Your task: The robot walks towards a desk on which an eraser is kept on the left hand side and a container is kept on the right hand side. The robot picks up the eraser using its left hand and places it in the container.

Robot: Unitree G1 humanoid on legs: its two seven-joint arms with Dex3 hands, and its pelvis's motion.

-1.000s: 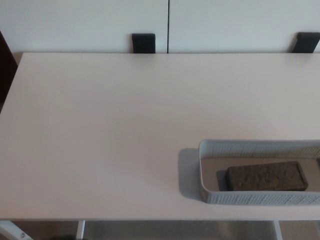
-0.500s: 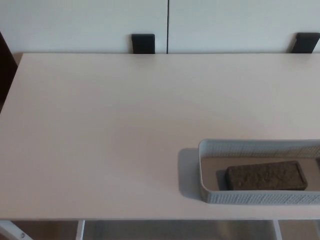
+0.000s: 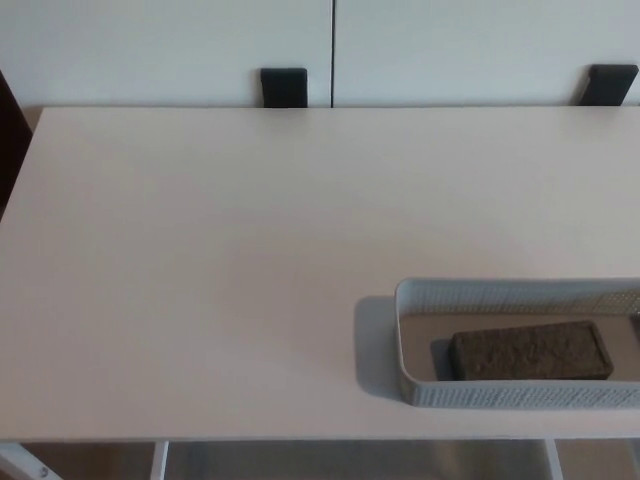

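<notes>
A dark, rough-surfaced rectangular eraser [image 3: 530, 351] lies flat inside a pale grey perforated container [image 3: 410, 340] at the desk's near right; the container runs off the right edge of the picture. The eraser sits lengthwise on the container's floor, close to its front wall. No part of either hand or arm shows in the head view.
The wide white desk [image 3: 220, 260] fills most of the view, with its front edge near the picture's bottom. Two black brackets [image 3: 284, 87] [image 3: 608, 84] stand against the white wall panels behind the desk. A dark object edges in at far left [image 3: 8, 130].
The whole picture has shifted very slightly left, so the camera moved. The eraser and container keep their places on the desk.
</notes>
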